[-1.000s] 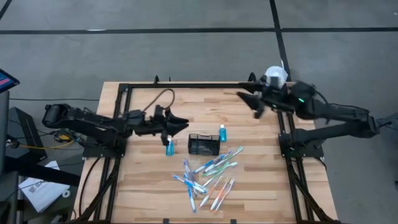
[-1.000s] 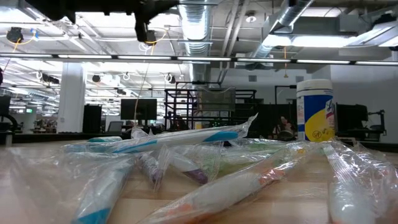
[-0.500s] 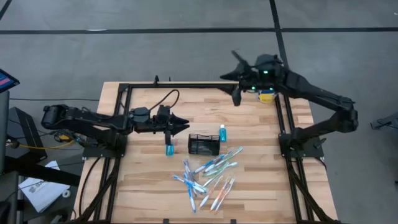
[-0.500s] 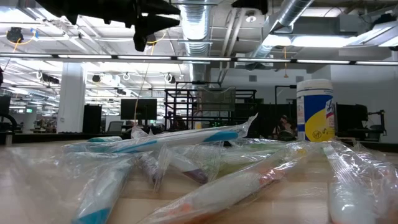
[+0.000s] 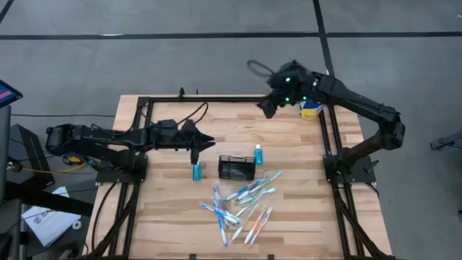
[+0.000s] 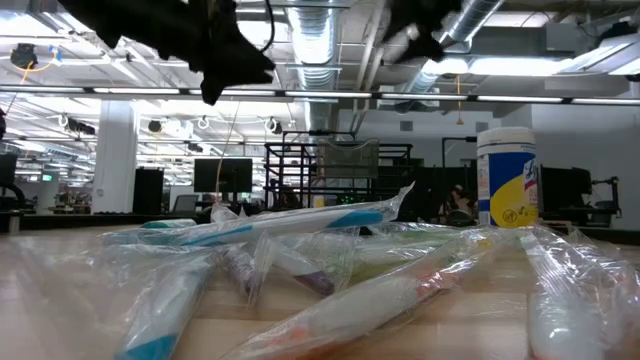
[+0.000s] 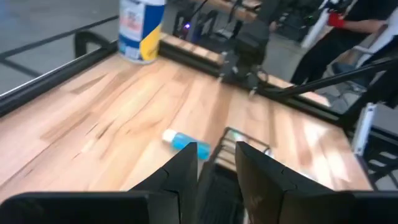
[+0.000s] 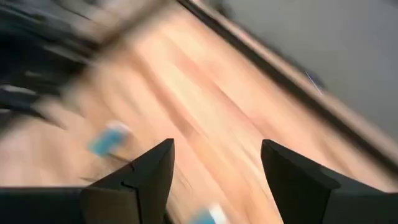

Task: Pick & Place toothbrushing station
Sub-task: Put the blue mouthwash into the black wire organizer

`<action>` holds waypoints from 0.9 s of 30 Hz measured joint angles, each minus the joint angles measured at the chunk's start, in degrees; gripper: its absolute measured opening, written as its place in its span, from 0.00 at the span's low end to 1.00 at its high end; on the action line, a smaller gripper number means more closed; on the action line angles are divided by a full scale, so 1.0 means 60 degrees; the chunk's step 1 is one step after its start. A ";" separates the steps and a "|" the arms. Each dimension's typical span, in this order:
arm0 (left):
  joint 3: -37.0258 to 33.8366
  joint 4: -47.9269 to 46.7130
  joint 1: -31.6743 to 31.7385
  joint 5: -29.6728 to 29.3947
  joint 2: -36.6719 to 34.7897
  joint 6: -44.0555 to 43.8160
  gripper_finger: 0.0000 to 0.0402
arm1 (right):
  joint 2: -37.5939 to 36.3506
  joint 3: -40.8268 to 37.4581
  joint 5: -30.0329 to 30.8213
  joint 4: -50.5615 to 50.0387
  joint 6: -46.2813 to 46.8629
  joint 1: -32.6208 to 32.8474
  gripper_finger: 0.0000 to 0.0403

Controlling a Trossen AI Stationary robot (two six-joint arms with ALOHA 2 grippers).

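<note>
- While the black wire-mesh toothbrushing station stands upright near the middle of the wooden bench, neither arm touches it.
- Just beside the station's right end lies a small blue bottle; a second blue bottle sits near its left end, apart from it.
- On the near side of the station, a loose heap of wrapped toothbrushes spreads across the bench, its top end close to the station's right corner.
- From the left, the left arm reaches over the bench, and the left claw hangs above the boards between the two bottles, up and to the left of the station.
- Seen from the left wrist, its two dark fingers stand a narrow gap apart with nothing between them; the station's mesh rim and one blue bottle lie just ahead.
- Over the far right part of the bench, the right arm is raised, and the right claw is near the far rail, well apart from the station.
- Its fingers are partly open and hold nothing.
- At the far right corner stands a white tub with a yellow and blue label, partly hidden under the right arm from above.
</note>
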 joint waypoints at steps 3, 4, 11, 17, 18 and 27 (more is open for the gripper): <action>0.0000 -0.0197 0.0252 -0.0033 0.0007 0.0026 0.26 | 0.0284 -0.0004 0.0758 -0.1704 0.0985 0.0032 0.57; 0.0000 -0.0192 0.0350 -0.0047 0.0007 0.0026 0.26 | 0.0380 -0.0003 0.0843 -0.2068 0.1194 0.0093 0.57; 0.0000 -0.0378 0.1179 -0.0122 0.0007 0.0440 0.26 | 0.1345 -0.0004 0.1531 -0.3212 0.2254 0.0754 0.57; 0.0000 -0.0379 0.1471 -0.0118 0.0007 0.0438 0.26 | 0.1988 -0.0280 0.1786 -0.3533 0.3368 0.1174 0.57; 0.0000 -0.0384 0.1468 -0.0117 0.0007 0.0434 0.26 | 0.1985 -0.0457 0.1790 -0.3374 0.3615 0.1230 0.57; 0.0000 -0.0437 0.1464 -0.0069 0.0007 0.0375 0.26 | 0.1853 -0.1957 0.1786 -0.1616 0.5938 0.1476 0.57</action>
